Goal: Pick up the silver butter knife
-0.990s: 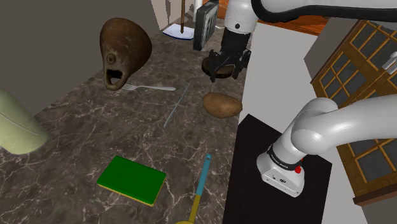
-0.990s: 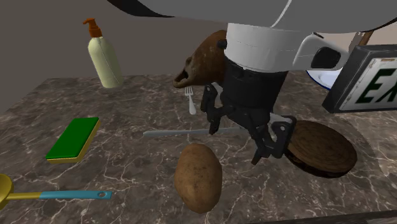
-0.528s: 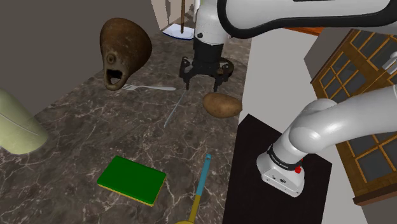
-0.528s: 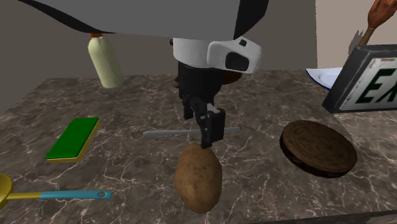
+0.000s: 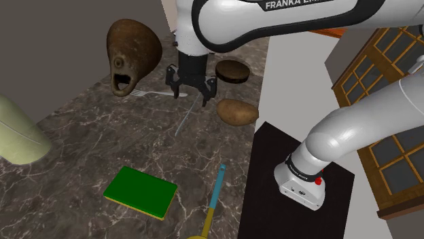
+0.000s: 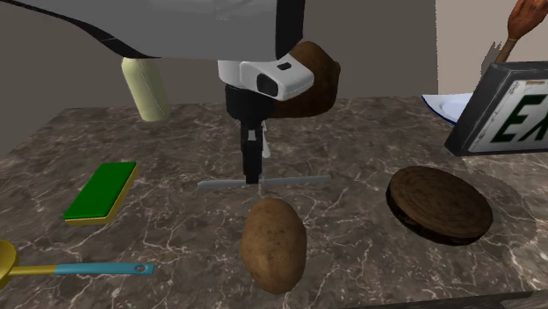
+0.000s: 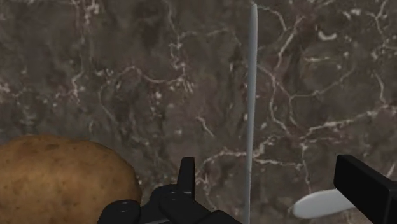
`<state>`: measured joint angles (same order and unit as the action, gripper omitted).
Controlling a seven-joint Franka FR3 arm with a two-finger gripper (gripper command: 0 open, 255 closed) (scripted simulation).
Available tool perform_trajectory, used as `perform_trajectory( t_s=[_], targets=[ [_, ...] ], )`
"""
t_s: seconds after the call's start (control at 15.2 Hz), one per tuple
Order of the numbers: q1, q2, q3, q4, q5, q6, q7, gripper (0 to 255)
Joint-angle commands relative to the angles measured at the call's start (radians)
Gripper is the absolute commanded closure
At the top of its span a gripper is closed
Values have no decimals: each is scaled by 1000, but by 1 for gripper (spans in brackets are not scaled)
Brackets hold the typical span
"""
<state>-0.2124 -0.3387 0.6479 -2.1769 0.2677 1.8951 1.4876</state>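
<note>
The dark marble counter [image 5: 81, 136] has a thin grey knife [image 7: 250, 114] lying flat on it. The gripper [image 5: 192, 87] hangs right over the knife, open wide. A potato [image 7: 60, 175] sits close beside it. It should go straight down, keep the knife in the middle, and miss the potato.

A dark marbled worktop [image 5: 88, 142] carries a thin grey butter knife [image 5: 183, 122] at the shoulder view's centre. A potato [image 5: 237, 112] lies right of it, a fork [image 5: 157, 93] upper left, and a green sponge [image 5: 140, 192] and a blue-handled utensil [image 5: 215, 193] lie low in the frame.
</note>
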Motion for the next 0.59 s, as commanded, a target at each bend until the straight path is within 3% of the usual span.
perform_trajectory(
  t_s=[0.0,0.4,0.46,0.53],
  targets=[
    [-2,10,10,-13,-1,24,15,0],
    [-1,27,24,-61,-1,88,15,0],
    [-1,26,24,-61,-1,87,15,255],
    [-1,26,23,-62,-1,87,15,255]
  ],
)
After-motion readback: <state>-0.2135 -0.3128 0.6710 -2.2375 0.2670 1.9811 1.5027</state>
